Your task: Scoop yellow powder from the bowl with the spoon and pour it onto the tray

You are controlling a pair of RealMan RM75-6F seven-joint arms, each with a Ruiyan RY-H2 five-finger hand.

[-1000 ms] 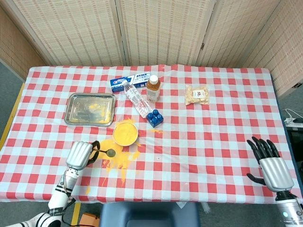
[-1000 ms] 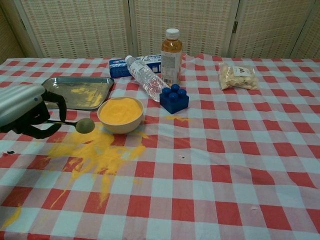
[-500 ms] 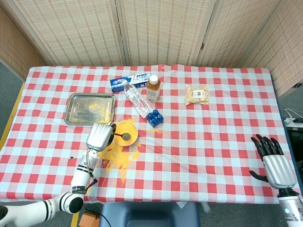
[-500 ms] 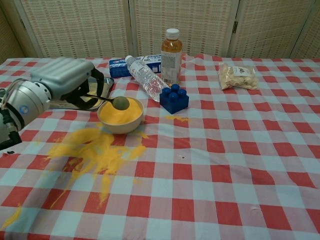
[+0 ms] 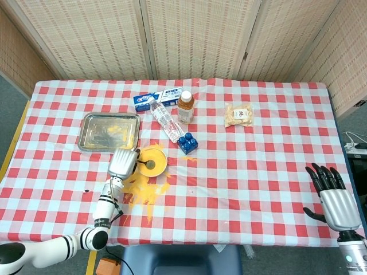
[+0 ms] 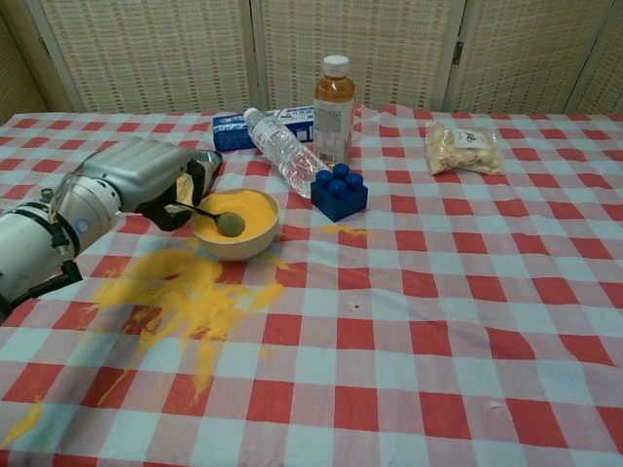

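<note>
A white bowl (image 5: 152, 161) (image 6: 235, 222) of yellow powder stands near the table's front left. My left hand (image 5: 123, 163) (image 6: 146, 173) holds a dark spoon (image 6: 216, 216) by its handle, and the spoon's round head rests in the powder inside the bowl. The metal tray (image 5: 109, 132) (image 6: 141, 167) lies behind and left of the bowl, with some yellow powder on it; in the chest view my left hand hides part of it. My right hand (image 5: 335, 199) is at the table's front right edge, fingers spread, holding nothing.
Much yellow powder (image 5: 146, 192) (image 6: 180, 302) is spilled on the checked cloth in front of the bowl. A blue block (image 6: 339, 195), a lying water bottle (image 6: 282, 151), a tea bottle (image 6: 333, 95), a toothpaste box (image 5: 157, 98) and a snack bag (image 6: 463, 149) sit behind.
My left hand has carried the spoon from above the spilled powder up over the bowl, then lowered its head into the powder. The right hand has stayed almost in place.
</note>
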